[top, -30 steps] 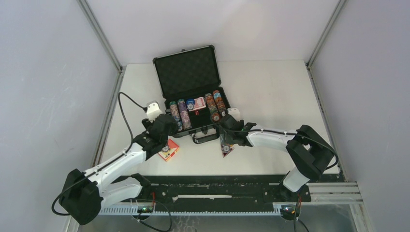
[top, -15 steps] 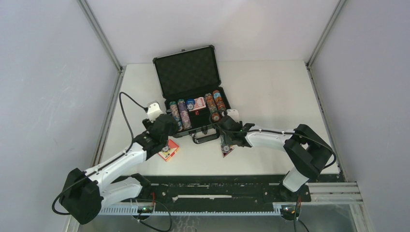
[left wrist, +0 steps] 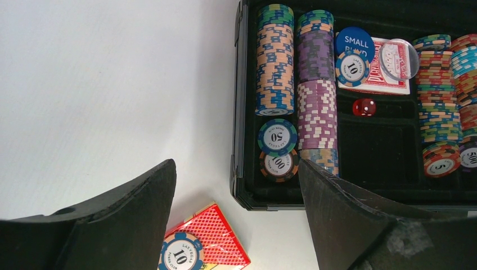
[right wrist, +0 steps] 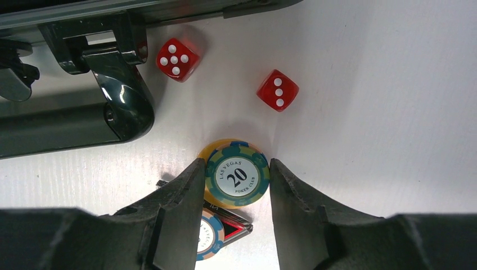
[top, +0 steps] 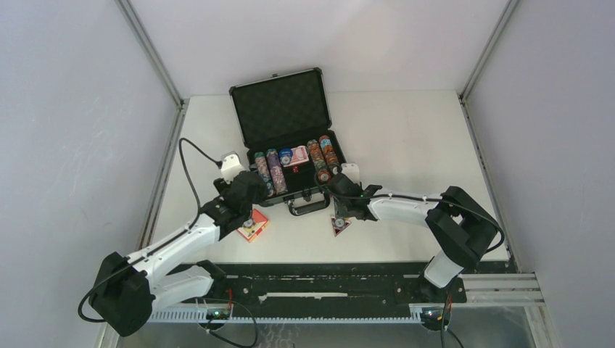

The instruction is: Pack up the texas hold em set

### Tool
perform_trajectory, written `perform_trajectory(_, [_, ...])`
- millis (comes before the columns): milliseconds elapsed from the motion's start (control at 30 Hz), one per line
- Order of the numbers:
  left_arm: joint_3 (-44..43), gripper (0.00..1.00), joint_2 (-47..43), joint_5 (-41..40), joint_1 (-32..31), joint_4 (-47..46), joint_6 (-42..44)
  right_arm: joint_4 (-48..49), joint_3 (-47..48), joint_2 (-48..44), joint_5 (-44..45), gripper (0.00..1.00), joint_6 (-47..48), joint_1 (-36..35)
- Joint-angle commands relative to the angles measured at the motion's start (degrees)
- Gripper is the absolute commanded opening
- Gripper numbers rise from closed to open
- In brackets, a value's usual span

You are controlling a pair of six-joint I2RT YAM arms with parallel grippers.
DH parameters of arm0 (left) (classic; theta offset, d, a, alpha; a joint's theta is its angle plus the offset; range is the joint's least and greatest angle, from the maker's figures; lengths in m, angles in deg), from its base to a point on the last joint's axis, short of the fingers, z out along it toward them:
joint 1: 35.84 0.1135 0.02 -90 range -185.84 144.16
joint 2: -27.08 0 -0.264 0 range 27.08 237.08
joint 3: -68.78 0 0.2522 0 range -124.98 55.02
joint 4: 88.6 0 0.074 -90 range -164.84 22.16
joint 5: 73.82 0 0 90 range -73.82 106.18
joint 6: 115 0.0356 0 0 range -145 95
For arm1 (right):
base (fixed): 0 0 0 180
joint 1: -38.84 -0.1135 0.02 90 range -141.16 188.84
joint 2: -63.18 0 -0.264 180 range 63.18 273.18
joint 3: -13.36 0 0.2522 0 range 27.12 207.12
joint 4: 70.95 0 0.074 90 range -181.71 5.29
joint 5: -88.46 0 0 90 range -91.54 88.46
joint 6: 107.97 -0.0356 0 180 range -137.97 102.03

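One black hard case (top: 281, 109) is lying open on the white worktop (top: 406, 138), its lid lined with dimpled foam. Four chip rows (left wrist: 275, 62) of striped round discs are filling the tray, two at 9 o'clock and two at 3 o'clock. Between them are sitting one red packed box (left wrist: 388, 79), one blue round button (left wrist: 353, 38) reading "SMALL BLIND", one clear disc (left wrist: 399, 59) and one red die (left wrist: 364, 107).

A second red box, the loose box (left wrist: 216, 239) with a lattice pattern, is lying on the worktop at 7 o'clock from the case, carrying a 10 chip (left wrist: 180, 256) printed "LAS VEGAS". The left claw (left wrist: 236, 169) is hanging released over it, holding nothing.

At 6 o'clock from the case, by its glossy handle (right wrist: 121, 98), two loose dice (right wrist: 177, 59) with white pips are lying. The right claw (right wrist: 236, 163) is grasping a teal 20 chip (right wrist: 237, 177) reading "LAS VEGAS 20 POKER CLUB", its pads meeting the rim at 9 and 3 o'clock. That chip is resting on a yellow chip (right wrist: 216, 147), with the dice at 11 and 1 o'clock.
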Motion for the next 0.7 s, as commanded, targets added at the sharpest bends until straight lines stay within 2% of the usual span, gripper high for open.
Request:
perform_trajectory(0, [-3.22, 0.85, -0.07, 0.33, 0.20, -0.49, -0.57, 0.92, 1.68, -1.53, 1.93, 0.50, -1.08, -0.40])
perform_trajectory(133, [-3.22, 0.85, 0.18, 0.53, 0.20, -0.58, -0.57, 0.35, 1.79, -2.22, 2.52, 0.47, -1.38, -0.12])
perform_trajectory(667, [-3.31, 0.85, 0.39, 1.03, 0.19, -0.79, -0.62, 0.37, 1.79, -3.78, 1.63, 0.47, -0.92, 1.21])
